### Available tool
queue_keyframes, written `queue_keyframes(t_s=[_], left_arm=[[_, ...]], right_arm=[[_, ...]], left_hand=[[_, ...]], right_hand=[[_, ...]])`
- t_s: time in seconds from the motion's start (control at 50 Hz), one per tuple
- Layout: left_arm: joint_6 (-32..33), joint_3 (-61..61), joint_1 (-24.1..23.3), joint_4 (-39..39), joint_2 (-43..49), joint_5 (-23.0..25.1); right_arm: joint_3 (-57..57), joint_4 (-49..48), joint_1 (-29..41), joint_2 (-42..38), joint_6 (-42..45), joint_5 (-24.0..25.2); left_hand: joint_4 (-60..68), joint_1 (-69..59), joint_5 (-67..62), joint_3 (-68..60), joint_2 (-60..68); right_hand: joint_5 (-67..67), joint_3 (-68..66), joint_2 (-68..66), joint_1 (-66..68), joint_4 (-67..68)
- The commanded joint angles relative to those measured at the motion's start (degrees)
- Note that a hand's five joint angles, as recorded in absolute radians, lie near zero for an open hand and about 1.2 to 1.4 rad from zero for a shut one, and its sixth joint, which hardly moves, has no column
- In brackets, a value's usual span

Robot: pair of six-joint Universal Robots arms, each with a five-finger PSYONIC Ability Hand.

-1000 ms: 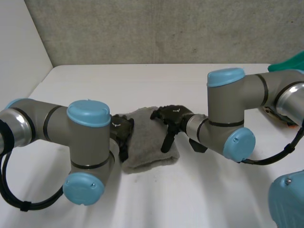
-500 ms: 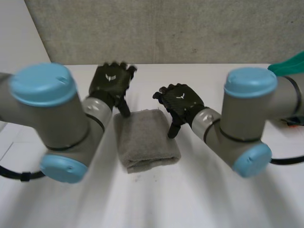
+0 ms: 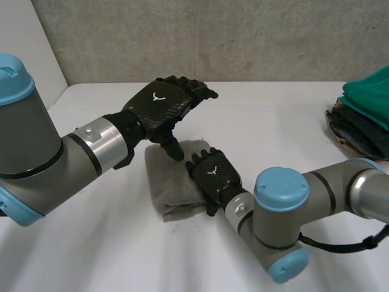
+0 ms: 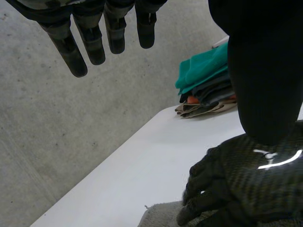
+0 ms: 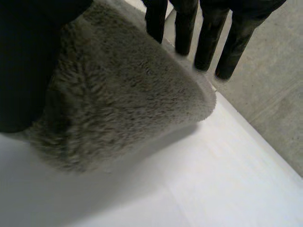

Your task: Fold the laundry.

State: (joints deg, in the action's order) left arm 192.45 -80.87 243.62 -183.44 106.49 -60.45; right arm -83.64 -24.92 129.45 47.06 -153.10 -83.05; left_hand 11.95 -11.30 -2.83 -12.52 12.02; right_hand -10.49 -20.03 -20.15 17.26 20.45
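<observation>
A folded grey towel (image 3: pixel 170 179) lies on the white desk (image 3: pixel 292 121), near the middle and in front of the robot. Its long axis runs from the robot's side toward the far wall, with the near end turned slightly to the robot's right. The near short edge is thick and rounded.

The right hand (image 3: pixel 214 176) lies palm down on the towel's right side, its fingers reaching toward the far edge. In the right wrist view those fingers (image 5: pixel 208 42) are straight and slightly apart over the fuzzy cloth (image 5: pixel 123 94), with the thumb down along the towel's side; it does not pinch the cloth.

The left hand (image 3: pixel 164 104) hangs above the towel's far left corner, clear of the cloth. Its fingers are stretched out toward the robot's right and its thumb points down at the towel. In its own wrist view the fingers (image 4: pixel 75 52) are straight and hold nothing.

A stack of clothes (image 3: pixel 364 112), green on top, sits well apart at the desk's right edge.
</observation>
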Motion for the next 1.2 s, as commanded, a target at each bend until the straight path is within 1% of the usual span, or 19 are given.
queue_keyframes(t_s=[0.02, 0.06, 0.12, 0.18, 0.22, 0.34, 0.4, 0.44, 0.5, 0.52, 0.62, 0.7, 0.82, 0.84, 0.88, 0.92, 1.04, 1.12, 1.2], left_arm=[[-0.05, -0.17, -0.16, -0.25, -0.05, -0.37], [0.03, -0.17, -0.16, -0.25, -0.05, -0.37], [-0.05, -0.17, -0.07, -0.34, -0.14, -0.37], [-0.05, -0.17, 0.01, -0.34, -0.22, -0.37], [-0.14, -0.17, 0.1, -0.34, -0.58, -0.37], [-0.14, -0.08, 0.45, -0.34, -1.63, -0.37], [-0.23, -0.08, 0.72, -0.52, -2.68, -0.46], [-0.4, -0.08, 1.15, -0.52, -3.12, -0.64], [-0.58, 0.01, 2.3, -0.52, -4.0, -1.6], [-0.58, 0.01, 2.56, -0.52, -4.27, -1.78], [-0.76, 0.19, 3.09, -0.52, -4.8, -2.66], [-0.76, 0.01, 3.0, -0.52, -4.88, -2.74], [-0.76, -0.08, 2.56, -0.52, -4.88, -2.66], [-0.76, -0.17, 2.48, -0.52, -4.88, -2.66], [-0.76, -0.17, 2.39, -0.52, -4.97, -2.66], [-0.76, -0.25, 2.3, -0.52, -4.97, -2.66], [-0.76, -0.34, 2.21, -0.43, -4.97, -2.74], [-0.76, -0.52, 2.04, -0.43, -4.97, -2.75], [-0.67, -0.96, 1.68, -0.52, -5.06, -2.66]], right_arm=[[6.29, -0.13, -0.08, -3.03, 0.61, 0.6], [7.25, -0.13, -0.08, -3.29, 0.35, 0.87], [8.4, -0.13, -0.08, -3.73, 0.35, 2.01], [10.07, 0.05, -0.16, -4.7, 0.17, 3.77], [11.56, 0.13, -0.16, -5.49, 0.08, 4.47], [13.15, 0.22, -0.25, -4.61, -0.27, 4.47], [13.67, -0.04, -2.35, -2.68, 0.08, 5.35], [13.94, -0.3, -5.94, -0.67, 0.7, 5.88], [14.64, -0.48, -8.68, 0.92, 1.4, 7.19], [15.77, -0.66, -9.91, 1.71, 1.93, 8.94], [19.29, -1.62, -13.51, 3.91, 1.93, 13.87], [24.47, -2.33, -19.05, 6.46, 1.49, 14.58], [34.58, -2.24, -27.05, 7.61, -0.09, 14.84], [37.03, -1.98, -29.84, 7.52, -1.48, 15.02], [38.8, -1.98, -33.02, 7.43, -3.42, 15.28], [40.12, -2.06, -37.4, 7.08, -6.83, 17.2], [39.08, -2.59, -46.47, 4.89, -13.79, 22.22], [34.52, -3.82, -52.27, 2.86, -16.44, 26.26], [28.37, -9.87, -58.86, -0.3, -17.23, 32.85]], left_hand=[[1.79, -2.45, -0.91, -1.22, 1.73], [1.79, -2.45, -0.91, -1.22, 1.73], [1.79, -2.45, -0.91, -1.22, 1.73], [1.79, -2.45, -0.91, -1.22, 1.73], [1.79, -2.45, -0.91, -1.22, 1.73], [1.63, -2.28, -0.75, -1.06, 1.56], [1.79, -2.45, -0.91, -1.22, 1.73], [1.79, -2.45, -0.91, -1.22, 1.73], [1.79, -2.45, -0.91, -1.22, 1.73], [1.63, -2.28, -0.75, -1.06, 1.56], [1.63, -2.28, -0.75, -1.05, 1.56], [1.46, -2.11, -0.58, -0.89, 1.39], [1.46, -2.11, -0.58, -0.89, 1.39], [1.46, -2.11, -0.58, -0.89, 1.39], [1.46, -2.11, -0.58, -0.89, 1.39], [1.46, -2.11, -0.58, -0.89, 1.39], [1.46, -2.11, -0.58, -0.89, 1.4], [1.63, -2.28, -0.75, -1.05, 1.56], [1.63, -2.28, -0.75, -1.05, 1.56]], right_hand=[[-21.7, -22.16, -22.04, 24.93, 21.74], [-28.07, -28.54, -28.42, 31.3, 28.11], [-32.13, -32.59, -32.47, 35.36, 32.17], [-46.57, -47.03, -46.91, 49.8, 46.61], [-59.43, -59.9, -59.78, 62.66, 59.48], [-59.51, -59.97, -59.85, 62.74, 59.55], [-59.51, -59.97, -59.85, 62.74, 59.55], [-59.51, -59.97, -59.85, 62.74, 59.55], [-59.51, -59.97, -59.85, 62.74, 59.55], [-59.51, -59.97, -59.85, 62.74, 59.55], [-59.51, -59.97, -59.85, 62.74, 59.55], [-59.51, -59.97, -59.85, 62.74, 59.55], [-59.51, -59.97, -59.85, 62.74, 59.55], [-59.51, -59.97, -59.85, 62.74, 59.55], [-59.51, -59.97, -59.85, 62.74, 59.55], [-59.51, -59.97, -59.85, 62.74, 59.55], [-59.51, -59.97, -59.85, 62.74, 59.55], [-59.51, -59.97, -59.85, 62.74, 59.55], [-59.51, -59.97, -59.85, 62.74, 59.55]])
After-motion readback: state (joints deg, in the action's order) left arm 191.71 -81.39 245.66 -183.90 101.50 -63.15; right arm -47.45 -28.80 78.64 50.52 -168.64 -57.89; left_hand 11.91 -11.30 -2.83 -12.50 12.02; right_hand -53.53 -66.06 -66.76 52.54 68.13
